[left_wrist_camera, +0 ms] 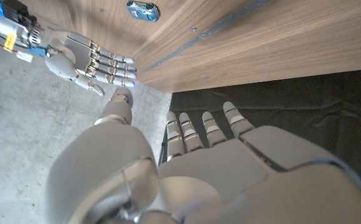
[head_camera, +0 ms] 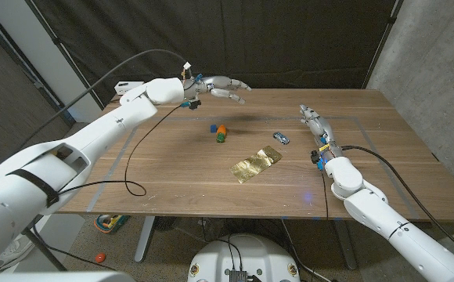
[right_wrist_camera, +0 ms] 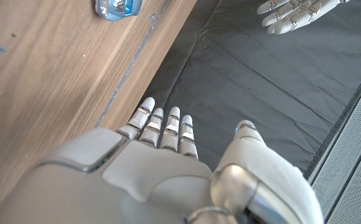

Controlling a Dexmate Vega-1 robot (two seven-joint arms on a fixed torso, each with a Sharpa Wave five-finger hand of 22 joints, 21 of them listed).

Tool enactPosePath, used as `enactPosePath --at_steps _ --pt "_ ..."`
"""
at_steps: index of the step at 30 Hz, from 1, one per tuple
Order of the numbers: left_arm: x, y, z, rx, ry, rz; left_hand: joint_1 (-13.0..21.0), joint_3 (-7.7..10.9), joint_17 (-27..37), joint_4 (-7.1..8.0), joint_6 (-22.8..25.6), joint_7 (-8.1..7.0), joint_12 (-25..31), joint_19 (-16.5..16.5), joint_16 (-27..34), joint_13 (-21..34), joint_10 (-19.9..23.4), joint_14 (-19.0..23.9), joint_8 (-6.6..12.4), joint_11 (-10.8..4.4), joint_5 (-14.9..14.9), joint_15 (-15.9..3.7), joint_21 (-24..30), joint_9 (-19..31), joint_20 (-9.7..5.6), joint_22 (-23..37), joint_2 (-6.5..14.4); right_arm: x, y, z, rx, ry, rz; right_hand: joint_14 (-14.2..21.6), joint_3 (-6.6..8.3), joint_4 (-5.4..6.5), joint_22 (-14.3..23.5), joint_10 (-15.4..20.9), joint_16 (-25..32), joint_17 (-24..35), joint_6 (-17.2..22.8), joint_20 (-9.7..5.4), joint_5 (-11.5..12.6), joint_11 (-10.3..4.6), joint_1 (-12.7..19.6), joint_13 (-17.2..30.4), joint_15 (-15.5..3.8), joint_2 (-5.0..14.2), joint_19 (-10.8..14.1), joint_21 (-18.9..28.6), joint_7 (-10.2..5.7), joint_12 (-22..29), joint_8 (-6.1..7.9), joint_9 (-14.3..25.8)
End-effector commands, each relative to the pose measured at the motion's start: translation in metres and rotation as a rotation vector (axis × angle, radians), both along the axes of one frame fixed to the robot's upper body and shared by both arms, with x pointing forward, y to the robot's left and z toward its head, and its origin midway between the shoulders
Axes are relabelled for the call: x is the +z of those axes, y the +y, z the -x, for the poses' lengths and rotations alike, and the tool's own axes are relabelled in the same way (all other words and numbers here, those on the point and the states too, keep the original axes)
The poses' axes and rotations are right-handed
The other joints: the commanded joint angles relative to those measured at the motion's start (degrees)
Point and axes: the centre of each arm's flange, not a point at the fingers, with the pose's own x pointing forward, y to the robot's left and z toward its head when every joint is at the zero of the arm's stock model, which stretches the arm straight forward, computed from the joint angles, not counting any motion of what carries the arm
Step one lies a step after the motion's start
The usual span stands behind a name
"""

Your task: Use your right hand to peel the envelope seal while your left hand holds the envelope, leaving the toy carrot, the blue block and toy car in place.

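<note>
My right hand (head_camera: 314,119) sits near the worktop's (head_camera: 383,149) right side with fingers straight and apart, holding nothing, and my left hand (head_camera: 221,86) hovers over the far edge, likewise spread and empty. Just left of my right hand lies the toy car (head_camera: 280,138), and nearer me the gold envelope (head_camera: 256,165) lies flat mid-worktop, untouched. Further left, the blue block (head_camera: 212,127) and toy carrot (head_camera: 221,133) sit close together.

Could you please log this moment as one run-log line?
left hand: open, raised at far edge | right hand: open, near toy car | envelope: untouched, mid-table
</note>
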Motion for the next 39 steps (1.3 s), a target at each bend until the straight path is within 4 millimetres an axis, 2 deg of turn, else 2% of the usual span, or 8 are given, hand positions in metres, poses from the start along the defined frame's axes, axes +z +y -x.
enactPosePath --at_steps 1,4,8,11,28,35,36,39 --pt "0.018 -0.034 0.021 -0.046 -0.085 -0.251 0.95 -0.22 0.33 0.10 0.21 -0.87 -0.17 -0.44 -0.21 0.33 -0.60 -0.68 -0.23 -0.13 0.39 0.14 -0.12 0.17 0.26 0.08 -0.17 -0.005 0.002 0.001 -0.009 -0.009 -0.022 0.31 0.05 -0.35 0.34 0.59 0.13 0.19 0.36 0.04 0.01 0.03 0.51 0.22 0.03 0.02 0.32 -0.06 -0.10 0.36 0.37 0.16" --pt "0.021 -0.040 0.027 -0.055 -0.105 -0.305 1.35 -0.24 0.41 0.24 0.51 -1.88 -0.20 -0.48 -0.23 0.43 -0.73 -0.97 -0.19 0.30 0.53 0.13 -0.12 0.20 0.19 0.10 -0.26 -0.006 0.002 0.001 -0.012 -0.011 -0.025 0.32 0.05 -0.38 0.34 0.60 0.14 0.20 0.39 0.05 0.00 0.03 0.51 0.22 0.11 0.02 0.34 -0.09 -0.06 0.36 0.38 0.16" --pt "0.021 -0.047 0.032 -0.064 -0.119 -0.381 2.17 -0.34 0.52 0.53 2.13 -4.48 -0.24 -0.56 -0.32 0.65 -0.98 -1.71 0.21 0.66 0.83 0.25 -0.12 0.27 0.28 0.12 -0.47 -0.006 0.003 0.002 -0.015 -0.014 -0.030 0.32 0.03 -0.42 0.34 0.61 0.14 0.21 0.34 0.05 0.00 0.03 0.48 0.22 0.08 0.02 0.37 -0.13 -0.06 0.35 0.35 0.17" --pt "0.021 -0.050 0.035 -0.070 -0.127 -0.429 2.67 -0.33 0.52 0.62 2.40 -5.35 -0.36 -0.48 -0.49 0.77 -1.37 -2.37 0.17 1.06 0.98 -0.03 -0.08 0.30 0.15 0.13 -0.48 -0.007 0.004 0.003 -0.017 -0.017 -0.033 0.34 0.01 -0.44 0.35 0.66 0.14 0.22 0.38 0.05 -0.01 -0.06 0.46 0.22 0.08 0.02 0.39 -0.17 -0.07 0.37 0.36 0.17" --pt "0.018 -0.088 0.057 -0.133 -0.220 -0.694 4.62 -0.19 0.39 0.72 3.03 -5.63 -0.64 -2.36 -1.02 1.13 -2.60 -4.72 -0.06 2.10 1.32 0.72 -0.80 0.44 0.55 0.09 -0.41 -0.012 0.010 0.010 -0.038 -0.020 -0.054 0.43 -0.12 -0.59 0.37 0.72 0.18 0.28 0.44 0.05 -0.05 0.04 0.23 0.22 0.01 0.05 0.55 -0.46 -0.03 0.34 0.33 0.18" --pt "0.014 -0.103 0.059 -0.148 -0.248 -0.781 4.82 -0.28 0.37 0.82 2.95 -5.63 -0.61 -2.77 -1.17 1.20 -2.61 -5.46 -0.20 2.10 1.34 0.91 -0.95 0.46 0.61 0.08 -0.49 -0.014 0.010 0.011 -0.042 -0.021 -0.064 0.49 -0.17 -0.64 0.38 0.84 0.20 0.29 0.43 0.06 -0.07 0.11 0.13 0.22 -0.01 0.07 0.62 -0.57 0.01 0.37 0.32 0.18" --pt "0.013 -0.105 0.058 -0.148 -0.255 -0.791 5.04 -0.39 0.35 0.95 2.95 -5.63 -1.13 -2.83 -1.06 1.27 -4.15 -5.56 -0.34 2.77 1.36 0.97 -0.94 0.49 0.60 0.09 -0.57 -0.014 0.010 0.011 -0.043 -0.020 -0.067 0.47 -0.18 -0.65 0.38 0.86 0.19 0.29 0.48 0.04 -0.07 0.15 0.12 0.22 -0.03 0.07 0.63 -0.59 0.07 0.37 0.33 0.18" --pt "0.009 -0.110 0.056 -0.144 -0.282 -0.822 5.11 -0.42 0.35 1.01 2.96 -5.63 -1.21 -2.88 -1.09 1.30 -4.42 -5.78 -0.38 2.84 1.36 0.98 -0.95 0.50 0.62 0.10 -0.57 -0.014 0.010 0.010 -0.043 -0.021 -0.068 0.51 -0.20 -0.68 0.39 0.90 0.21 0.30 0.53 0.01 -0.08 0.12 0.08 0.22 -0.02 0.08 0.68 -0.64 0.06 0.38 0.34 0.18"
